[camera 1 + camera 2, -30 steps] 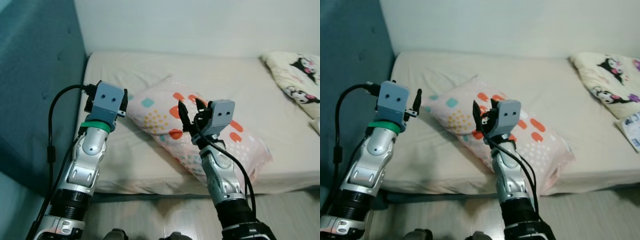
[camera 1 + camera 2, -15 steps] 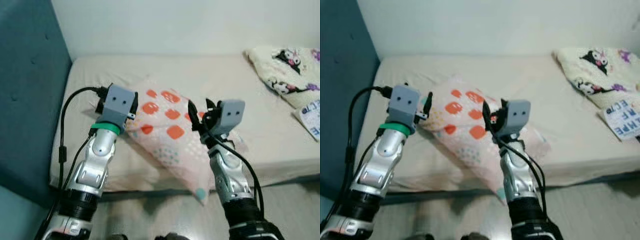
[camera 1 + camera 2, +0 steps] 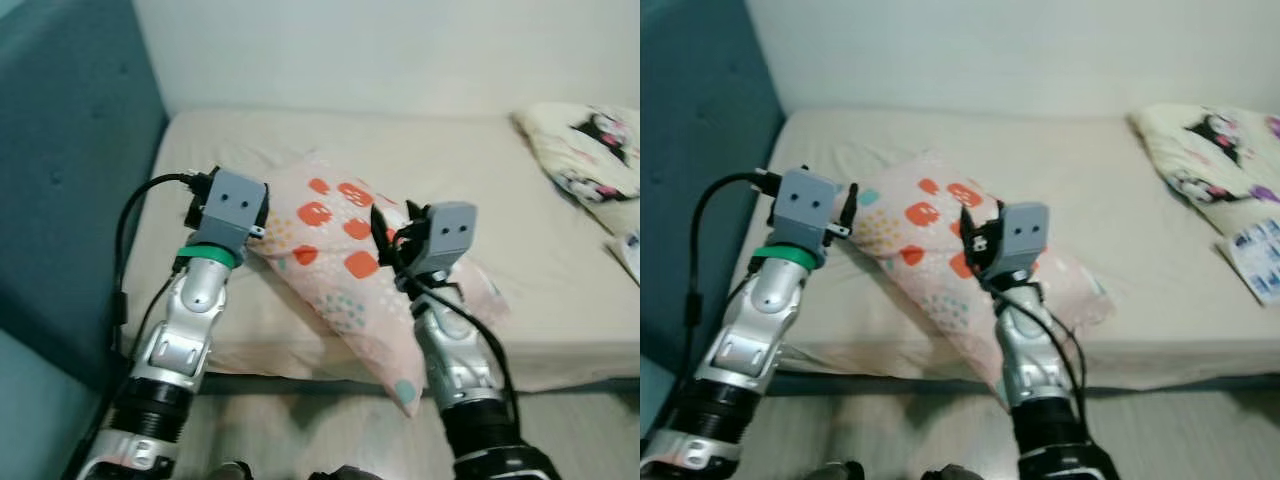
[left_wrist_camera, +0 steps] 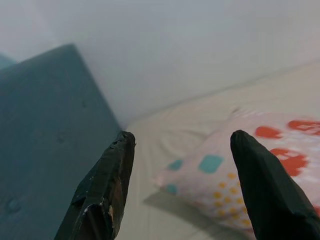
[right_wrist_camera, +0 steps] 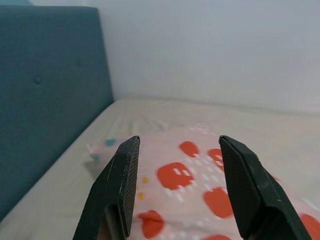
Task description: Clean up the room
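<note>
Now, from my left eye, the pillow (image 3: 345, 265) is my landmark: pink with orange and teal blotches, it lies slantwise across the bed (image 3: 300, 150), one corner drooping over the near edge of the mattress toward the floor. That overhang is why I judge it to be the thing to tidy; it belongs up by the teal headboard (image 3: 70, 170), which stands well to the pillow's left. My left jaws (image 3: 196, 205) are raised at the pillow's left corner, my right jaws (image 3: 388, 238) are raised in front of its middle. A cream blanket (image 3: 590, 160) with cartoon prints is bunched far to the pillow's right.

My right eye shows the same layout, plus a blue-and-white packet (image 3: 1255, 255) beyond the pillow's right end, near the blanket.

Along my left wrist, the two black fingers (image 4: 107, 192) stand spread wide, nothing between them, aimed past the pillow's teal-dotted corner toward the white wall.

Along my right wrist, the fingers (image 5: 117, 192) are likewise spread and empty, framing the pillow's orange blotches, so this hand seems lined up for a grab of the pillow's middle.
</note>
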Controlling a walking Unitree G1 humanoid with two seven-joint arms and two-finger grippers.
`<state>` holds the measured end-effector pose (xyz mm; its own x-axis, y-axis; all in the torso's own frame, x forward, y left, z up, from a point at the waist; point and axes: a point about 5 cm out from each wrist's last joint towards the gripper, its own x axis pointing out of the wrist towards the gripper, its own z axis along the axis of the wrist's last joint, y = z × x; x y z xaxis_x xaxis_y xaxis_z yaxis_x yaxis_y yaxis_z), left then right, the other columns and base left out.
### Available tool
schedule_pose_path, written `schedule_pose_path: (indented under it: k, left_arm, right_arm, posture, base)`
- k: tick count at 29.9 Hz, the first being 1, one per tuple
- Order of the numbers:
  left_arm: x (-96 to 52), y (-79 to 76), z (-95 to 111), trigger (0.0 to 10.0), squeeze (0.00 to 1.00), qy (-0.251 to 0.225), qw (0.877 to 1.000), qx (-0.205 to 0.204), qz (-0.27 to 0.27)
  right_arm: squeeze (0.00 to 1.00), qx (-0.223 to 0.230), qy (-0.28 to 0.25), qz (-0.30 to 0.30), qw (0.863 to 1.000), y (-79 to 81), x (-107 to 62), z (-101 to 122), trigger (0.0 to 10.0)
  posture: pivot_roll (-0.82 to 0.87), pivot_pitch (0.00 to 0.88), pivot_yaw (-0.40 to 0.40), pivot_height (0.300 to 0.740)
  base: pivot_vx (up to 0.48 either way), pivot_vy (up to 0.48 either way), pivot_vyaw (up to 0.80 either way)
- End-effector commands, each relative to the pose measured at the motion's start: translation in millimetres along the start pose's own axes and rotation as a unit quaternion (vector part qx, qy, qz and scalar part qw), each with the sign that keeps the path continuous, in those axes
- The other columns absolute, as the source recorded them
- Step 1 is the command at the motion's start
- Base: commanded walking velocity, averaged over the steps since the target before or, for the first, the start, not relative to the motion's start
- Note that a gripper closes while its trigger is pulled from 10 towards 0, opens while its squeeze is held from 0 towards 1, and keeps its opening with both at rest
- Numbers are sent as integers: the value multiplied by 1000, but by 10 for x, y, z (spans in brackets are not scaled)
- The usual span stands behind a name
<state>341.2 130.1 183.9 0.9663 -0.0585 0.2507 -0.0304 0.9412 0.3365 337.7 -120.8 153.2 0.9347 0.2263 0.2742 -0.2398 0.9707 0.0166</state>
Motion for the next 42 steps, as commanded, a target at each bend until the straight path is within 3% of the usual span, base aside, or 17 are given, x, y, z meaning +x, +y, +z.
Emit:
schedule_pose_path:
  k: [1,13,42]
  left_arm:
    - [9,-24,-16,10000,0,8,1000,6,-2]
    - [12,-3,-44,10000,0,18,1000,4,10]
    - [27,10,-12,10000,0,11,1000,-6,19]
  right_arm:
    - [0,8,5,-6,1000,-35,-22,-26,10000]
    - [0,9,4,1,1000,-11,-33,-28,10000]
    - [0,11,1,4,1000,-2,-33,-26,10000]
  posture:
    - [-35,62,18,730]
    - [-37,63,16,730]
    - [-36,61,17,730]
  base:
    - [480,0,0]
    - [297,0,0]
    - [0,0,0]
